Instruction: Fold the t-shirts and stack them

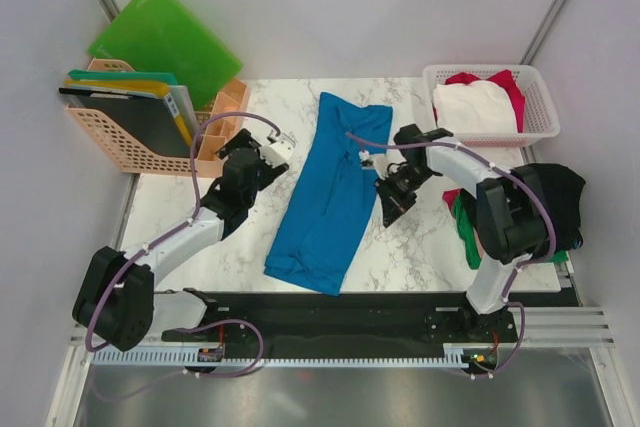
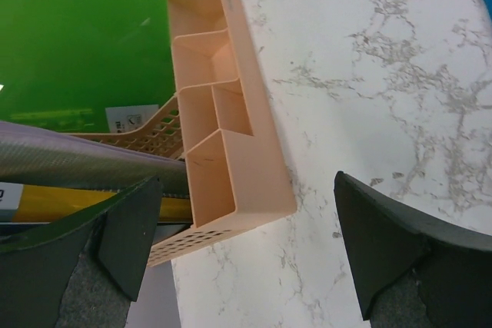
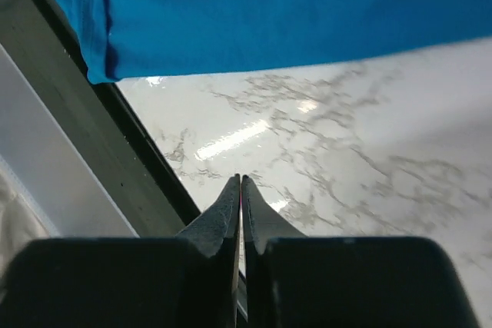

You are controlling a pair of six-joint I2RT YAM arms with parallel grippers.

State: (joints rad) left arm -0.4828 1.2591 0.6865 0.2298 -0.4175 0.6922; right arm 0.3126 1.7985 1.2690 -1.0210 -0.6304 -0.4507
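Right pincer (image 3: pixel 241 178) tips pressed together, empty, above bare marble bench (image 3: pixel 369 190), just beside blue t-shirt (image 1: pixel 335 187); left pincer (image 2: pixel 244 182) spread wide near peach organiser (image 2: pixel 223 151). Shirt lies mid-bench as long strip; likely crosswise fold next: reopen, grip one end

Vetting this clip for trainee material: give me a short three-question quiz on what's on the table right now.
1. True or false: the blue t-shirt lies on the table, outside the white basket.
2. The right arm's jaws are: A wide open; B shut; C out of view.
3. What colour is the large folder leaning by the peach organiser?
Key: 1 true; 2 B; 3 green.
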